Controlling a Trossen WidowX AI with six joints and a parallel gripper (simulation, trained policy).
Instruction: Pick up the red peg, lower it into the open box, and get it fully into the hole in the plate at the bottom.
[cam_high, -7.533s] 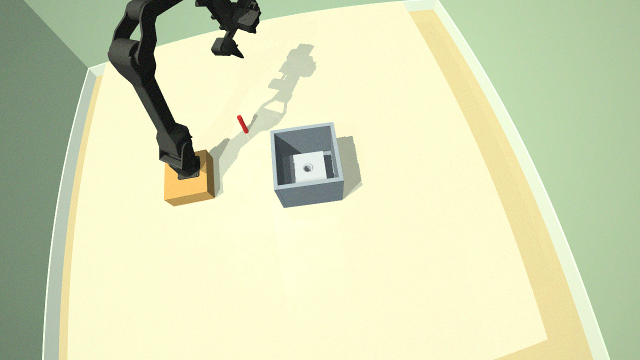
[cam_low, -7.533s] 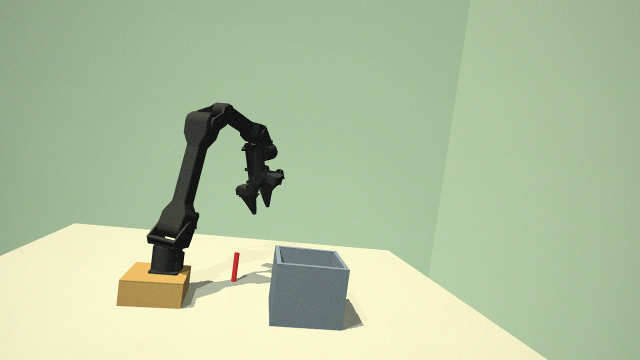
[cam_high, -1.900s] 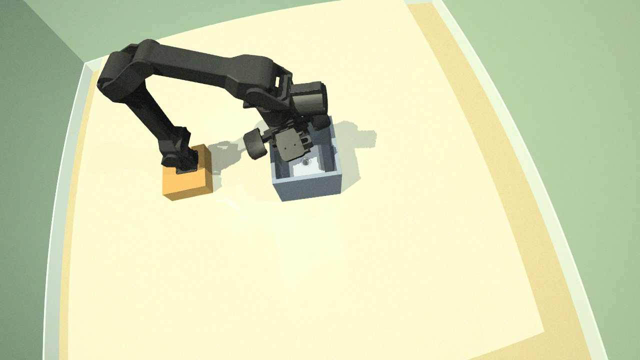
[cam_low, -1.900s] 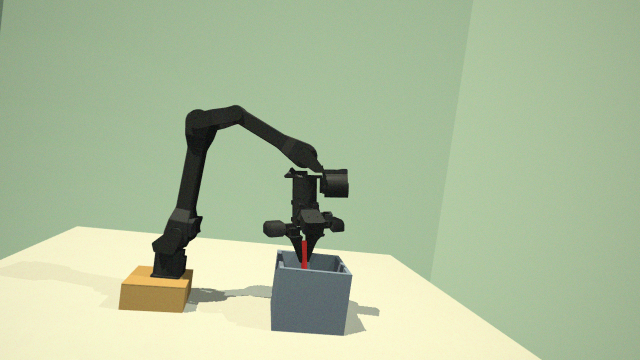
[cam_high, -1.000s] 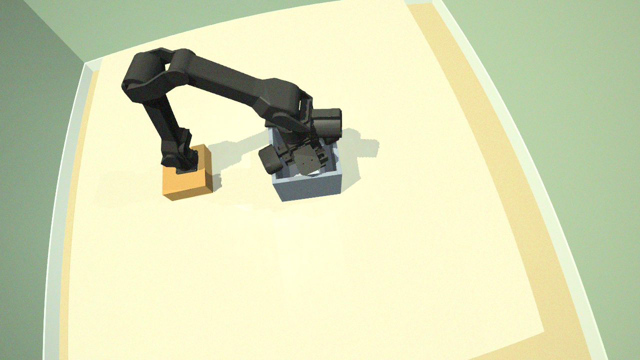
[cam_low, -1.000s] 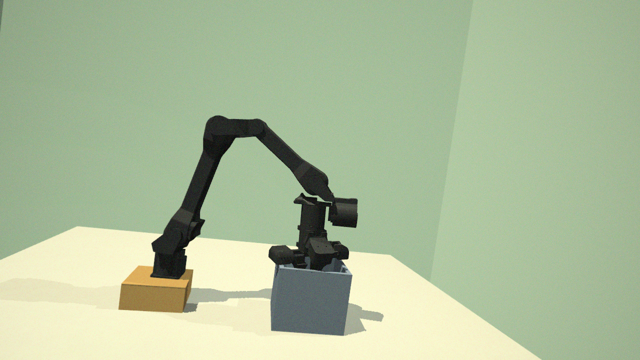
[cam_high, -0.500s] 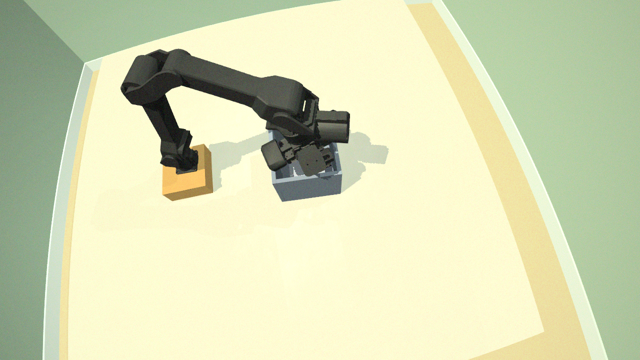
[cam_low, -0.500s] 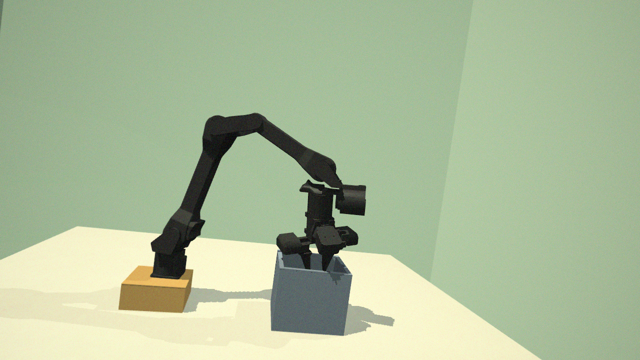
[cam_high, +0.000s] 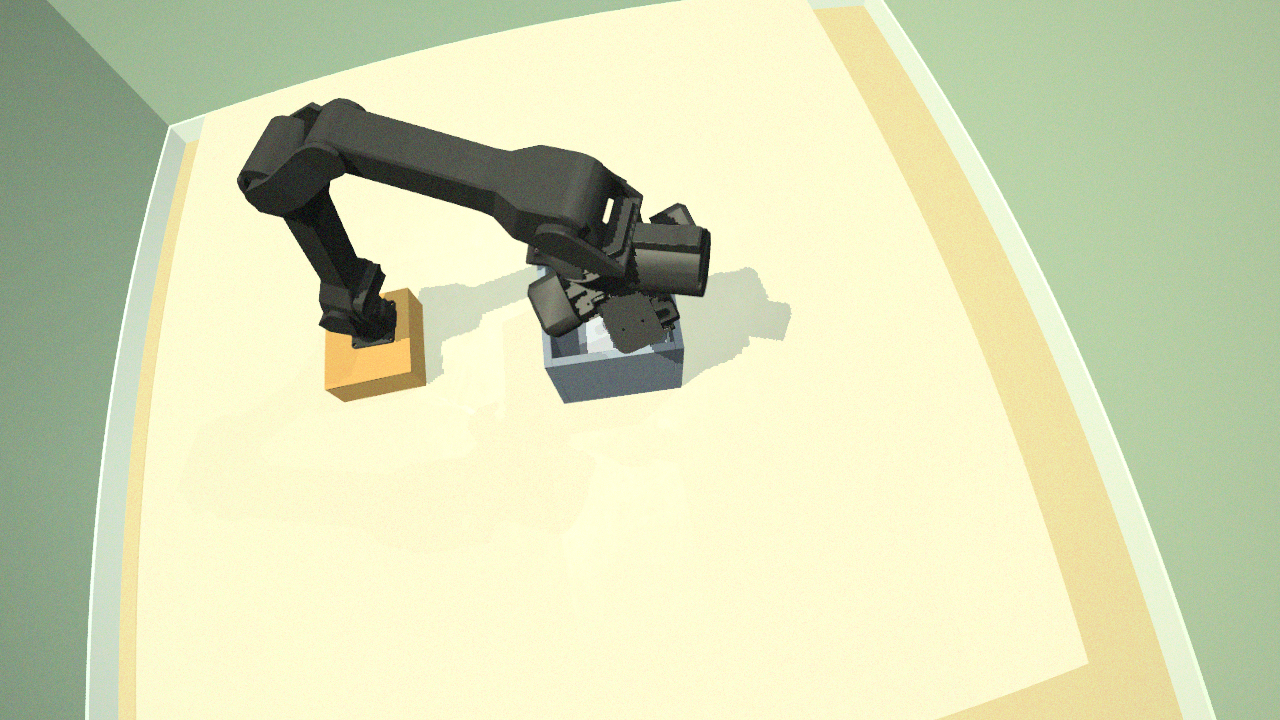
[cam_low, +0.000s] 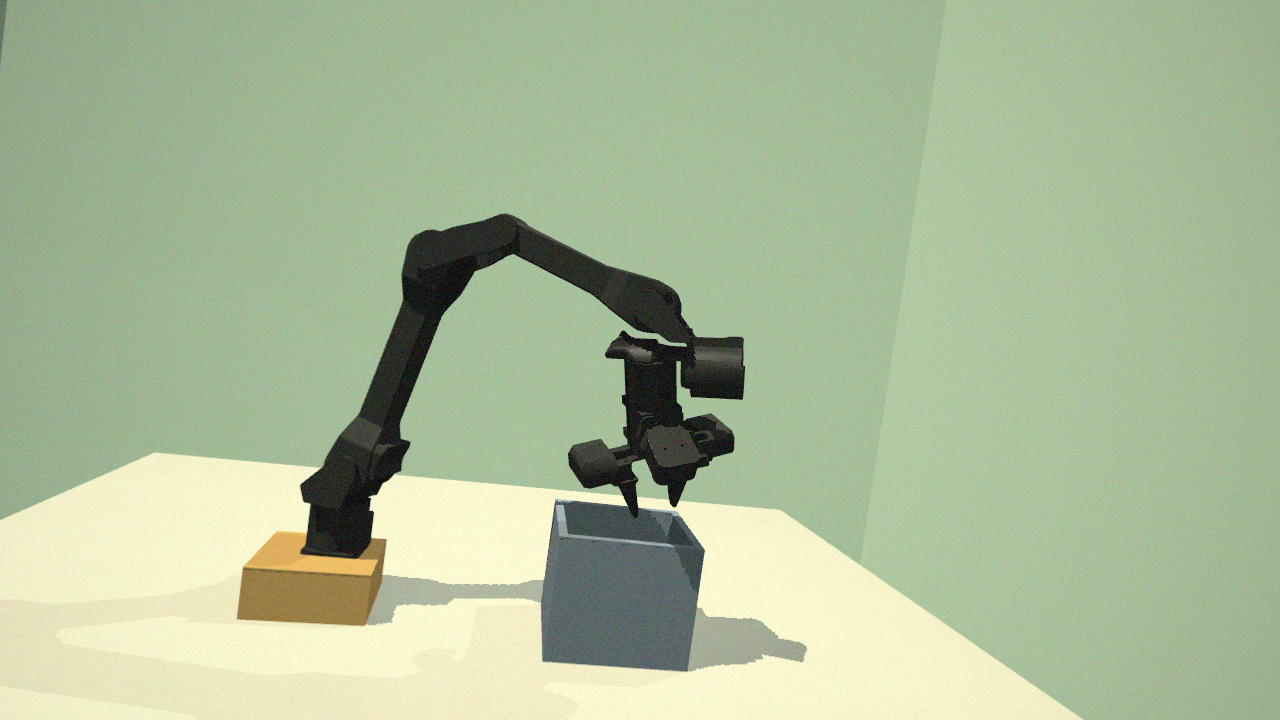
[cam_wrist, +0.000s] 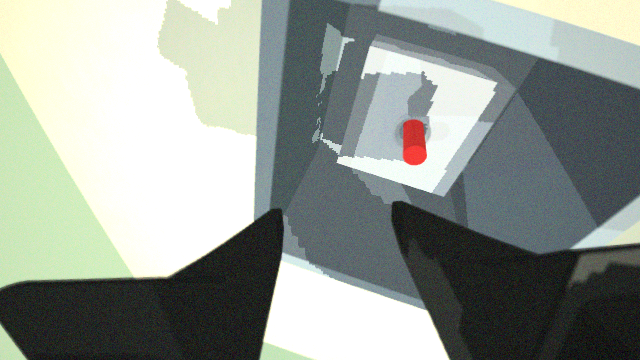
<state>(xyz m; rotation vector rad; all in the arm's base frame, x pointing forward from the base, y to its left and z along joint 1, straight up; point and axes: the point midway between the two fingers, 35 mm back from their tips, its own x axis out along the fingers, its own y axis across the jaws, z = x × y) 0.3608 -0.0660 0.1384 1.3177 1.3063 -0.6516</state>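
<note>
My claw (cam_high: 637, 335) (cam_low: 654, 512) (cam_wrist: 337, 214) is half open, gripping nothing; I'd lift straight, keeping clear of the red peg (cam_wrist: 414, 145) upper right in the wrist view.

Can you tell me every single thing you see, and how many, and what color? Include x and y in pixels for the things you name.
red peg (cam_wrist: 414, 142): 1, red, standing up in the box, its lower end at the plate's hole
plate (cam_wrist: 462, 107): 1, white, at the bottom of the box
box (cam_high: 617, 376) (cam_low: 617, 600) (cam_wrist: 272, 100): 1, blue-gray, open on top, on the table
table (cam_high: 805, 537) (cam_low: 465, 528) (cam_wrist: 215, 185): 1, cream, under everything
block (cam_high: 371, 367) (cam_low: 304, 595): 1, orange, under the arm's foot
walls (cam_high: 1118, 179) (cam_low: 223, 179): more than one, green, around the table
arm (cam_high: 420, 161) (cam_low: 563, 259): 1, black, reaching from the block to over the box
claw (cam_low: 654, 510) (cam_wrist: 337, 207): 1, black, open above the box, with two fingers and nothing between them
</note>
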